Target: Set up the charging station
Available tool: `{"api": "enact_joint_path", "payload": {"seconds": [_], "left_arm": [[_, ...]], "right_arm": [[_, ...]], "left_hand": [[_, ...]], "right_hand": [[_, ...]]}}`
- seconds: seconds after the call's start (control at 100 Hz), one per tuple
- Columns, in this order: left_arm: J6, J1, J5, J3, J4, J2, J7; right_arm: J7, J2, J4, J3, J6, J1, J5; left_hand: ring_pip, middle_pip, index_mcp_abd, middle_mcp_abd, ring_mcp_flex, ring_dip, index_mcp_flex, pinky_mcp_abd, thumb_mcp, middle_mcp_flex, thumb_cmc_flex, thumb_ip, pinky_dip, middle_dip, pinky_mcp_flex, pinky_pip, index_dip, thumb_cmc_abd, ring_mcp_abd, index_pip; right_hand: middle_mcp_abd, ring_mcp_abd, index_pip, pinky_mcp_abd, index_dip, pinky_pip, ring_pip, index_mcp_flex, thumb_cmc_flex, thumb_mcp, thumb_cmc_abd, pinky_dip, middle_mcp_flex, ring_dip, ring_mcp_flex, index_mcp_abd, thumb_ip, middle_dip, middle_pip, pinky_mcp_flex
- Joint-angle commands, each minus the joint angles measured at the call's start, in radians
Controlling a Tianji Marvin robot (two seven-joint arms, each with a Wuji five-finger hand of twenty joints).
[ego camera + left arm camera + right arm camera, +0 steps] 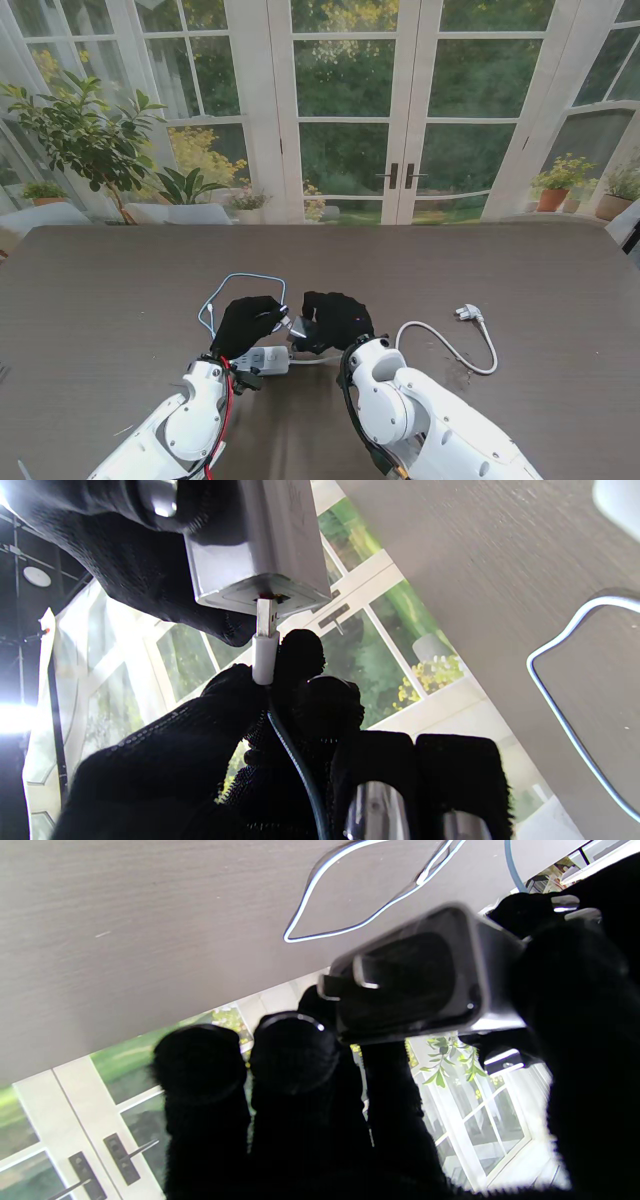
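Note:
My right hand (335, 318) is shut on a silver charger block (255, 545), held off the table, its two prongs (360, 975) showing in the right wrist view. My left hand (245, 322) is shut on the white USB plug (265, 650) of a thin blue-grey cable (240, 280). The plug's metal tip touches the port on the block's end face. The two hands meet above the table's near middle. The cable's loop (350, 915) lies on the table beyond the hands. A white power strip (265, 360) lies just nearer to me than the hands, partly hidden by my left wrist.
A white cord (450, 350) with a plug head (468, 313) lies on the brown table (100, 300) to the right of my right arm. Glass doors and potted plants stand beyond the table's far edge.

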Motion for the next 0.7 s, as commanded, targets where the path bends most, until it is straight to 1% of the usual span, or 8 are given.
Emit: {"api": "enact_joint_path", "payload": {"seconds": [0.0, 0.15, 0.23, 0.31, 0.4, 0.47, 0.62, 0.69], "left_arm": [[0.011, 0.013, 0.001, 0.012, -0.008, -0.019, -0.015], [0.046, 0.017, -0.018, 0.017, -0.017, -0.032, 0.02], [0.066, 0.02, -0.032, 0.022, -0.026, -0.037, 0.03], [0.079, 0.019, -0.03, 0.027, -0.027, -0.042, 0.048], [0.082, 0.018, -0.031, 0.031, -0.027, -0.045, 0.057], [0.085, 0.017, -0.022, 0.033, -0.025, -0.045, 0.063], [0.094, 0.017, -0.004, 0.04, -0.024, -0.05, 0.089], [0.103, 0.019, -0.002, 0.043, -0.026, -0.052, 0.1]], "right_arm": [[0.007, -0.013, -0.015, 0.001, -0.01, -0.004, -0.001], [-0.001, -0.014, -0.015, 0.008, -0.01, -0.008, 0.001], [-0.008, -0.015, -0.013, 0.007, -0.01, -0.008, -0.002], [-0.019, -0.018, -0.009, 0.006, -0.01, -0.007, -0.003], [-0.026, -0.019, -0.007, 0.004, -0.012, -0.006, -0.006], [-0.032, -0.021, -0.004, 0.002, -0.012, -0.006, -0.007], [-0.049, -0.026, 0.001, 0.001, -0.007, -0.006, -0.008], [-0.055, -0.027, 0.002, 0.003, -0.003, -0.006, -0.007]], "left_hand": [[0.104, 0.062, 0.056, 0.065, 0.004, 0.0, 0.019, -0.093, 0.003, 0.073, 0.074, 0.021, 0.005, -0.011, 0.054, 0.284, -0.024, -0.045, -0.079, 0.006], [0.105, 0.066, 0.063, 0.068, 0.004, 0.001, 0.0, -0.068, -0.04, 0.074, 0.121, 0.03, 0.009, -0.019, 0.052, 0.284, -0.06, -0.047, -0.064, -0.014], [0.104, 0.061, 0.071, 0.073, 0.004, 0.002, -0.029, -0.039, -0.116, 0.075, 0.185, 0.053, 0.013, -0.034, 0.05, 0.284, -0.104, -0.04, -0.045, -0.022], [0.104, 0.062, 0.073, 0.078, 0.004, 0.002, -0.045, -0.035, -0.158, 0.075, 0.22, 0.072, 0.014, -0.045, 0.049, 0.284, -0.129, -0.038, -0.043, -0.021], [0.103, 0.059, 0.08, 0.085, 0.003, 0.002, -0.048, -0.025, -0.165, 0.077, 0.235, 0.078, 0.015, -0.051, 0.048, 0.284, -0.142, -0.043, -0.029, -0.029], [0.103, 0.06, 0.078, 0.065, 0.003, 0.002, -0.047, -0.024, -0.167, 0.076, 0.239, 0.08, 0.015, -0.052, 0.048, 0.284, -0.144, -0.046, -0.028, -0.029], [0.102, 0.062, 0.083, 0.073, 0.003, 0.002, -0.046, -0.02, -0.161, 0.08, 0.259, 0.089, 0.014, -0.056, 0.048, 0.284, -0.154, -0.061, -0.027, -0.035], [0.1, 0.069, 0.085, 0.079, 0.003, 0.002, -0.042, -0.008, -0.154, 0.08, 0.265, 0.093, 0.016, -0.063, 0.046, 0.284, -0.161, -0.071, -0.01, -0.037]], "right_hand": [[-0.103, -0.013, 0.26, 0.039, 0.086, 0.002, 0.03, 0.038, 0.212, 0.174, 0.151, 0.017, 0.059, 0.018, 0.047, -0.157, 0.156, 0.037, 0.125, 0.025], [-0.1, -0.014, 0.258, 0.04, 0.087, 0.0, 0.034, 0.039, 0.214, 0.178, 0.148, 0.017, 0.062, 0.02, 0.047, -0.156, 0.156, 0.037, 0.126, 0.03], [-0.1, -0.013, 0.258, 0.04, 0.087, -0.001, 0.035, 0.039, 0.214, 0.179, 0.147, 0.017, 0.061, 0.02, 0.047, -0.156, 0.156, 0.036, 0.126, 0.031], [-0.1, -0.013, 0.258, 0.043, 0.088, -0.001, 0.035, 0.04, 0.215, 0.18, 0.147, 0.017, 0.063, 0.02, 0.047, -0.155, 0.156, 0.036, 0.126, 0.032], [-0.101, -0.014, 0.257, 0.043, 0.088, -0.001, 0.036, 0.04, 0.213, 0.18, 0.147, 0.017, 0.063, 0.021, 0.047, -0.155, 0.155, 0.036, 0.126, 0.032], [-0.1, -0.014, 0.258, 0.043, 0.089, -0.002, 0.036, 0.042, 0.214, 0.181, 0.146, 0.017, 0.063, 0.021, 0.047, -0.153, 0.155, 0.036, 0.126, 0.033], [-0.099, -0.014, 0.257, 0.043, 0.09, -0.003, 0.037, 0.042, 0.213, 0.182, 0.146, 0.017, 0.063, 0.021, 0.046, -0.15, 0.155, 0.036, 0.127, 0.035], [-0.099, -0.014, 0.257, 0.044, 0.09, -0.003, 0.037, 0.043, 0.215, 0.183, 0.145, 0.017, 0.063, 0.021, 0.047, -0.15, 0.155, 0.036, 0.127, 0.035]]}}
